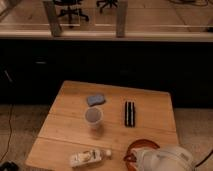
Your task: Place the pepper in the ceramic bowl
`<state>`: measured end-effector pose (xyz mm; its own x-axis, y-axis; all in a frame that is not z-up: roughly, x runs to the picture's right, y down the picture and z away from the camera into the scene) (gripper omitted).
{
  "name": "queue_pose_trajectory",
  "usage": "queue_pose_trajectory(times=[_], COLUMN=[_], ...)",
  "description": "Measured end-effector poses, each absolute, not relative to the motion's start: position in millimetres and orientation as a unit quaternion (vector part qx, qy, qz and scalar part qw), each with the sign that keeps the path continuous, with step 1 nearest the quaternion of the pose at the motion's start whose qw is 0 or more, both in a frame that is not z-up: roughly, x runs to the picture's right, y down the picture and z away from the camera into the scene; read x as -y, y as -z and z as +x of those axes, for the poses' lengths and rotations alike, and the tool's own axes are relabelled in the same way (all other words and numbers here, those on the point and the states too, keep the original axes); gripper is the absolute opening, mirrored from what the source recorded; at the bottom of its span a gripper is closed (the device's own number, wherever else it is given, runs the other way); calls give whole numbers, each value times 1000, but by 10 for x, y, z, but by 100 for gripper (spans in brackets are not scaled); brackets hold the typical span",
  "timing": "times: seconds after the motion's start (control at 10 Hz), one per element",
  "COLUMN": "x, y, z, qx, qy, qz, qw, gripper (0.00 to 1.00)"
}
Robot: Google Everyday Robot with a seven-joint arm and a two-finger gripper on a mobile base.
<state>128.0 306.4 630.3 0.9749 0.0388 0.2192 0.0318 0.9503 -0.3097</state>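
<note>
The ceramic bowl [141,145] is a wide orange-red dish at the table's front right edge; only its far rim shows. My arm's white housing [162,159] lies over most of it. My gripper [132,159] is at the bowl's left rim, low over the bowl. A small dark red bit there may be the pepper [128,158], but I cannot make it out clearly. The inside of the bowl is hidden by the arm.
On the wooden table [65,132] stand a small translucent cup [93,117], a blue-grey sponge [96,99] behind it, a black bar-shaped object [130,113] to the right, and a white bottle [89,157] lying at the front edge. A dark counter runs behind.
</note>
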Motion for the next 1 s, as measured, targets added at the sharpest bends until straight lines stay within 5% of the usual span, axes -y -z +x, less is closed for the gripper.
queue_pose_trajectory(times=[1.0], x=[-2864], y=[-6332], z=[1095], qx=[104], qy=[28], qz=[-148], qw=[983], gripper=[80])
